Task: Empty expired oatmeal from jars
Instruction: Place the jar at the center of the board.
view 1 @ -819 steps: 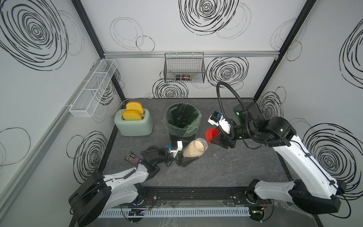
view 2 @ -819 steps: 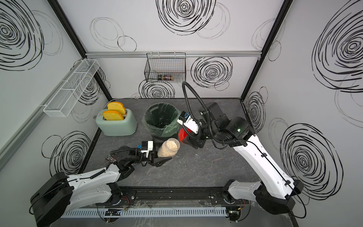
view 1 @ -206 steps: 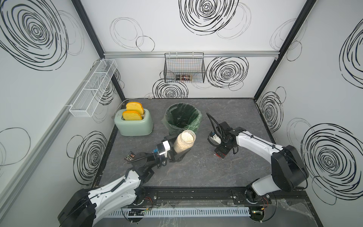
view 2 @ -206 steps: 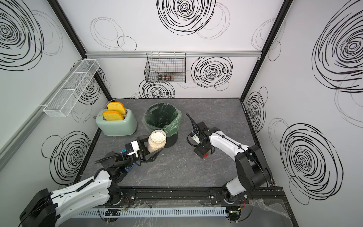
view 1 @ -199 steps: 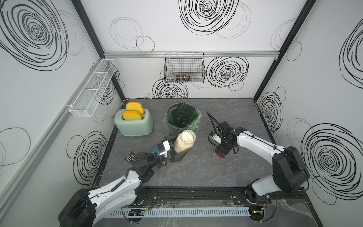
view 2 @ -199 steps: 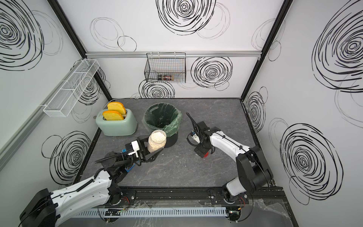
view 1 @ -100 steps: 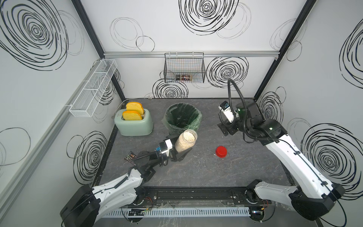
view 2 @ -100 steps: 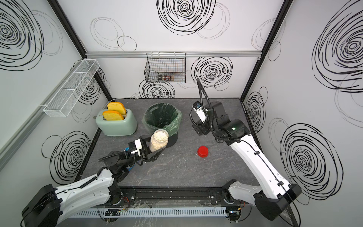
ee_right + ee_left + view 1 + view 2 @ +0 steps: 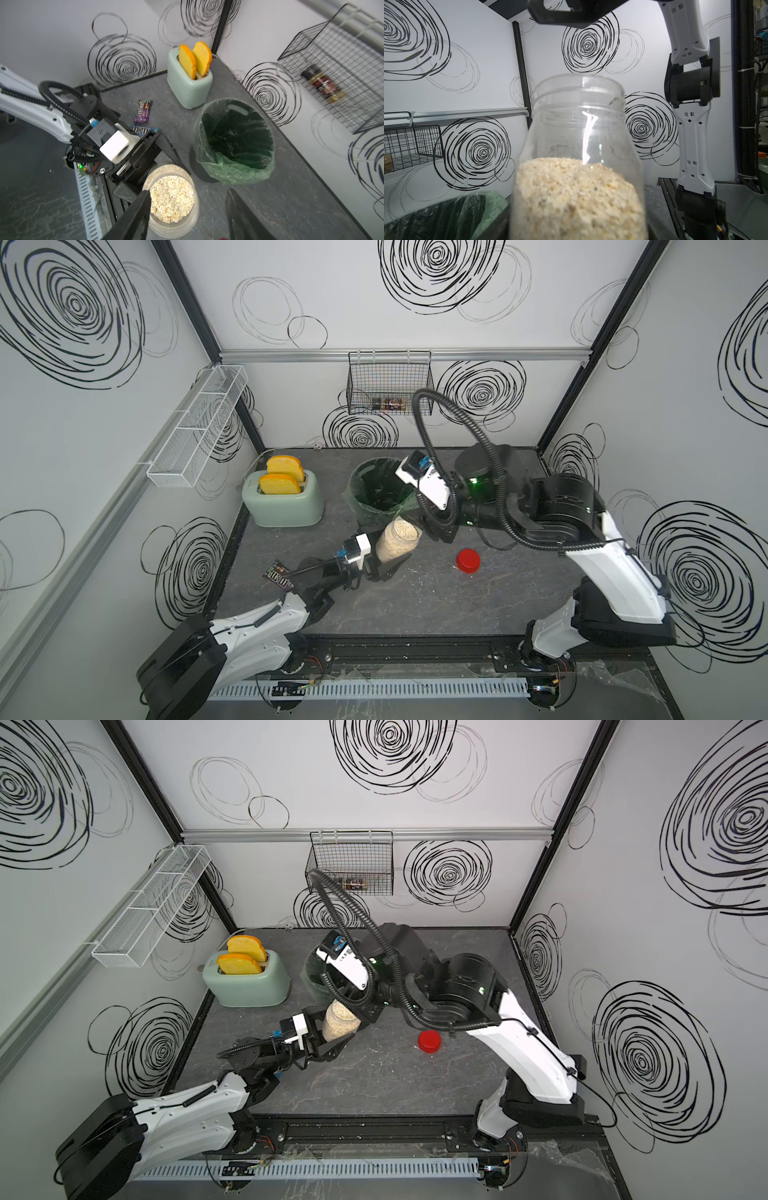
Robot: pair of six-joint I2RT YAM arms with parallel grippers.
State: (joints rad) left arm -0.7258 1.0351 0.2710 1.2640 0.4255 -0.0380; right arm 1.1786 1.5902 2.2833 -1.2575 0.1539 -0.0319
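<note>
Clear jar (image 9: 579, 116) uncapped, pinched in left gripper (image 9: 386, 558); right gripper (image 9: 188, 193) spread, empty, above mouth. Best tip slowly over bin (image 9: 228, 174) just beyond; keep oatmeal (image 9: 171, 200) inside.

The left arm (image 9: 266, 622) reached out low, left gripper (image 9: 386, 551) clamped on the jar (image 9: 397, 541). Just above it hovered the right gripper (image 9: 440, 533), jaws apart, right arm (image 9: 611, 564) arched high.

Your two arms are the same build: glossy white shells on the left arm (image 9: 257, 622) and right arm (image 9: 615, 568), chunky black joint housings (image 9: 561, 497), a ribbed black cable hose (image 9: 417, 414), and a white camera block (image 9: 428, 485) with a blue plug at each wrist. There's a green light (image 9: 482, 487) glowing on the right one. The fingers (image 9: 133, 216) are flat matte black.
</note>
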